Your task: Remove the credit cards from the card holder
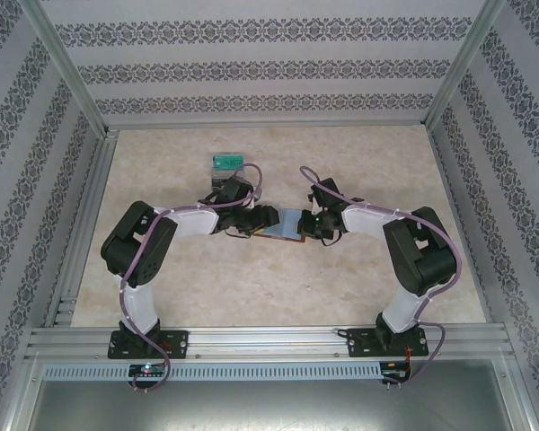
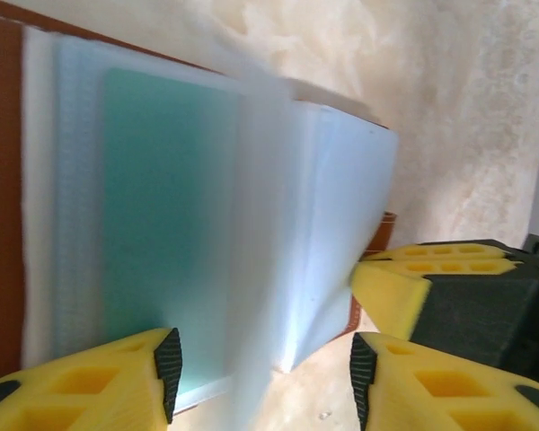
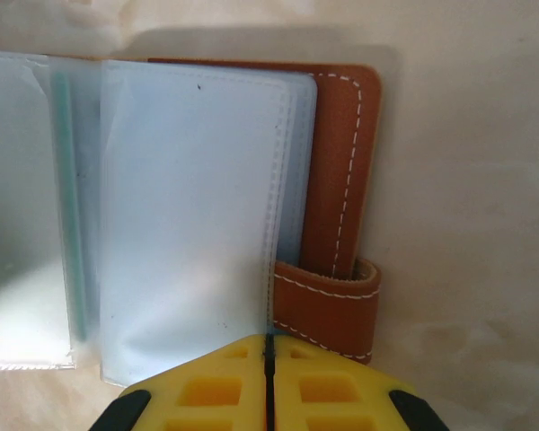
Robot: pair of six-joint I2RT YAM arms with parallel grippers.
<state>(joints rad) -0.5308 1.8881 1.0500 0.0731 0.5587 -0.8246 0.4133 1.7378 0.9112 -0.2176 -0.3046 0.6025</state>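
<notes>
The card holder (image 1: 284,227) lies open on the table between both arms, brown leather (image 3: 337,162) with clear grey-blue sleeves (image 3: 189,215). A teal credit card (image 2: 162,224) sits inside one sleeve, and its edge (image 3: 67,180) also shows in the right wrist view. My left gripper (image 2: 262,368) is open and low over the holder's near edge, with a blurred raised sleeve (image 2: 260,206) between its fingers and nothing clamped. My right gripper (image 3: 267,346) is shut, its tips pressed against the holder's edge beside the leather loop (image 3: 328,301). One of its yellow fingertips (image 2: 391,287) shows in the left wrist view.
A clear grey box with a teal card (image 1: 225,161) stands behind the left gripper. Aluminium frame posts and patterned walls enclose the beige table (image 1: 386,171). The two grippers are very close together over the holder.
</notes>
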